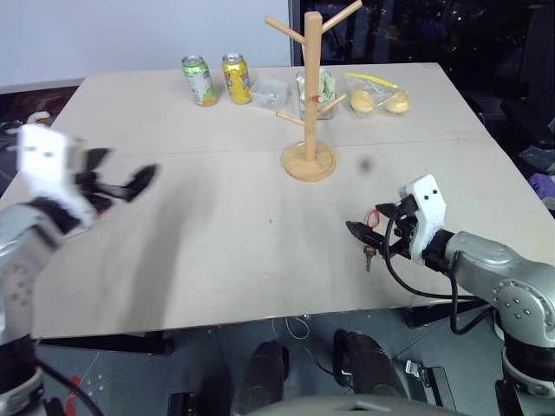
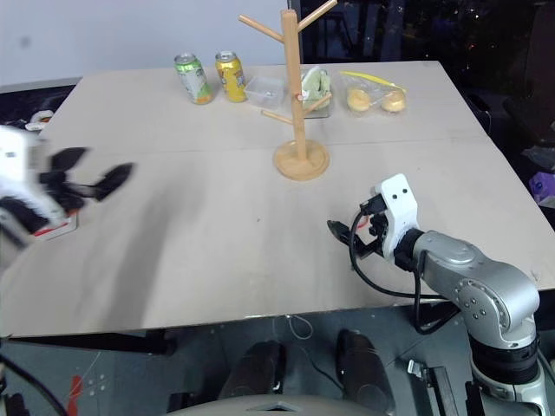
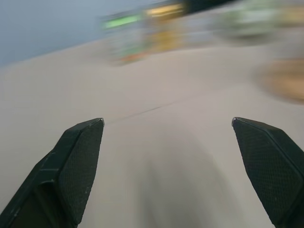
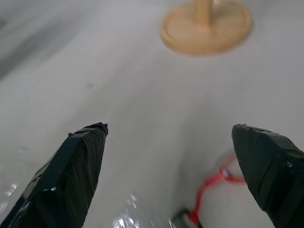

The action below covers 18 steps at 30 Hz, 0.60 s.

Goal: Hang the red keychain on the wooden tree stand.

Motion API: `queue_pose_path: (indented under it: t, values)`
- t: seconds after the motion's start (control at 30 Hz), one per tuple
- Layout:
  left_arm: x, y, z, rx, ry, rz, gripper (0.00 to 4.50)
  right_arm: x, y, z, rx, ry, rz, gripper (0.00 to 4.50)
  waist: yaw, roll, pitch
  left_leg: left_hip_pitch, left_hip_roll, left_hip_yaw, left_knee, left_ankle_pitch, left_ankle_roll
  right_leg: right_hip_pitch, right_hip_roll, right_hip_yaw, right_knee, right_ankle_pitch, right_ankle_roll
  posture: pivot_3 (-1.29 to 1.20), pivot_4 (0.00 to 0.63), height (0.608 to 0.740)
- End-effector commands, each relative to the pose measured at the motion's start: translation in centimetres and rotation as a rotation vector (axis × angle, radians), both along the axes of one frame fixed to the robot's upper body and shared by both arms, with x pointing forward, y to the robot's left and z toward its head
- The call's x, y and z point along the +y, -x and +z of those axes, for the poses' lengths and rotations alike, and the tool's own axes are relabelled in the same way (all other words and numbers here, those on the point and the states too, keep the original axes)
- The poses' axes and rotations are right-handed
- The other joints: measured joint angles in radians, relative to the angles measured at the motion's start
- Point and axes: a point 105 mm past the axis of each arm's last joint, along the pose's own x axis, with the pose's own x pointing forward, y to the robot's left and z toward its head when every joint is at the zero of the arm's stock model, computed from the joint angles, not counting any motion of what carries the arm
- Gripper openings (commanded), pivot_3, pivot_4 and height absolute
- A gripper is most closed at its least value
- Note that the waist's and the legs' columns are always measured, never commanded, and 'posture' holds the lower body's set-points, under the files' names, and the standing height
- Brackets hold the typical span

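Across the wide tan table [image 1: 217, 251] everything sits where the job leaves it: big open surface in front, clutter pushed to the far edge. Toward the far middle stands the wooden tree stand [image 1: 310, 95], upright on its round base, its pegs angled upward so a loop dropped over one should stay put. No peg carries anything yet, so the hanging is not done. Behind it lie clear food bags [image 1: 375, 95] and a small clear box [image 1: 269, 90]; just to the left of those stand a green can [image 1: 199, 81] and a yellow can [image 1: 236, 78], side by side and well apart from the working area.

On the near right side, the right gripper [image 1: 379, 236] hovers low over the table with its two black fingers spread wide and nothing between them. It points down and toward the stand, which suits a scoop at what lies under it. On the left, the left gripper [image 1: 117, 184] is raised above the table, blurred, its jaws likewise released and empty; it seems to have no part in the pickup.

Smallest of all, the red keychain [image 4: 213, 183] lies flat on the table right at the right gripper's fingertips, its cord loop between the fingers' line and the dark key [image 1: 368, 256] at the near end. It is not grasped, and is well apart from the stand.
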Motion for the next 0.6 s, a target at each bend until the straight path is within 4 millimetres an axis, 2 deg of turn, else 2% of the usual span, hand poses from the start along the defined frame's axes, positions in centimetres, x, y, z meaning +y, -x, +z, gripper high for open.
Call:
queue_pose_path:
  t: [0.03,0.17,0.3,0.6]
  values:
    - [-4.8,1.2,0.3,0.030,-0.020,-0.266,4.45,-0.4,0.7,-0.2,0.004,0.052,-0.036,4.50,-0.014,0.000,0.000,-0.002,0.000,0.000,0.000,0.000,0.000,-0.001,0.001,0.000,0.000,0.000,0.000,0.00,0.150,0.740]
    - [-7.4,2.2,-0.5,0.077,-0.052,-0.441,4.45,-0.6,1.1,-1.0,0.047,0.073,-0.053,4.50,-0.023,0.000,0.000,-0.004,0.000,0.000,0.000,0.000,0.000,-0.005,0.001,0.001,0.000,0.000,0.000,0.00,0.150,0.740]
    - [-9.5,2.9,-1.4,0.109,-0.100,-0.602,4.45,0.2,0.3,-2.4,0.085,0.066,-0.090,4.50,-0.020,0.000,0.000,-0.004,0.000,-0.001,0.000,0.000,0.000,-0.005,0.002,0.001,0.000,0.000,0.000,0.00,0.150,0.740]
    - [-10.4,3.1,-1.4,0.116,-0.126,-0.684,4.45,1.5,-1.3,-2.9,0.097,0.074,-0.119,4.50,-0.021,0.000,0.000,-0.005,0.000,-0.001,0.001,0.000,0.000,-0.005,0.003,0.001,0.000,0.000,0.000,0.00,0.150,0.740]
